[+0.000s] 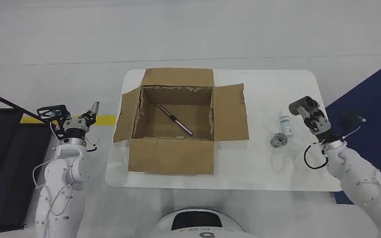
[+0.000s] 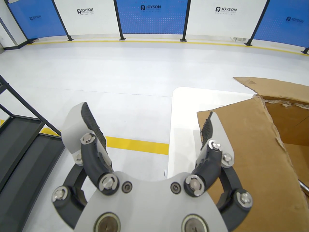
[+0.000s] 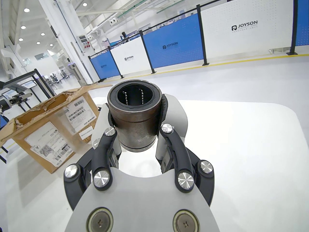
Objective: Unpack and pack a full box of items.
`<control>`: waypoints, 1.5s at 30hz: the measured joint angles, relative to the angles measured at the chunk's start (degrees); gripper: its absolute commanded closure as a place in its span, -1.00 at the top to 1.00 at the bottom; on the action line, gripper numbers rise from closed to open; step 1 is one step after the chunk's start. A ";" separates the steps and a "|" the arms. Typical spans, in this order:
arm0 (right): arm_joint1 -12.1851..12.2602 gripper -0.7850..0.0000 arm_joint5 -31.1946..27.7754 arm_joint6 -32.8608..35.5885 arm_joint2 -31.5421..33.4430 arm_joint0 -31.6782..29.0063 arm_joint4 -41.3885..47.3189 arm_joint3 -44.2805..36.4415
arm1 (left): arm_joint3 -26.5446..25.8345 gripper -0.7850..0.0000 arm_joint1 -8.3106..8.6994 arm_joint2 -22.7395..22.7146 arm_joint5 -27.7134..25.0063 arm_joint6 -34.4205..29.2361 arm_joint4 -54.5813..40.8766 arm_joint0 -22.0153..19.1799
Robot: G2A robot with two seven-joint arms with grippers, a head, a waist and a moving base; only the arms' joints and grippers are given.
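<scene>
Right tool (image 3: 138, 113) was clamped around the steel bearing (image 3: 134, 121), its long axis running across the fingers, well right of the box (image 1: 172, 156). Rod (image 1: 174, 119) lay diagonally inside the box. Left tool (image 2: 147, 115), fingers apart and empty, hung beside the box's left flap.

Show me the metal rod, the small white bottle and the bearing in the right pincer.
metal rod (image 1: 174, 119), top view, middle of its shaft.
small white bottle (image 1: 286, 125), top view, middle of its body.
bearing (image 3: 135, 121), right wrist view, its dark outer wall.
</scene>
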 measured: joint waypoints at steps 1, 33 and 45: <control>0.03 -1.00 0.00 -0.02 0.01 -0.03 -0.04 0.00 | 0.00 1.00 0.00 0.00 0.00 0.00 0.00 0.00; -2.69 -1.00 3.50 3.85 1.71 1.11 -7.93 10.60 | 0.00 1.00 0.00 0.00 0.00 0.00 0.00 0.00; -5.79 -1.00 4.50 3.06 0.55 5.06 -12.97 20.30 | 0.00 1.00 0.00 0.00 0.00 0.00 0.00 0.00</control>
